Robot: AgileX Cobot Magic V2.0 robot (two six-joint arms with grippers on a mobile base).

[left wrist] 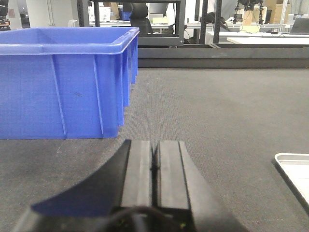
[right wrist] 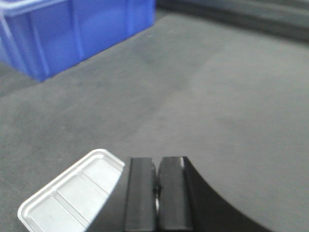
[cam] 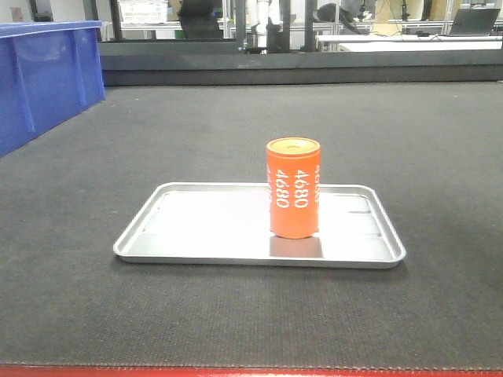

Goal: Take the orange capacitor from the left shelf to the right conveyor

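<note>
Orange capacitor (cam: 294,187) upright on small steel tray (cam: 196,236), tray on dark conveyor belt (cam: 236,126) beside blue bin (cam: 43,75), left gripper (left wrist: 154,166) and right gripper (right wrist: 157,186) both pressed together, empty, apart from capacitor.

The tray (cam: 196,236) lies on the belt (cam: 393,141). The capacitor (cam: 294,187) stands upright in the tray, right of its middle. The bin (cam: 43,78) sits behind the tray, to its left.
</note>
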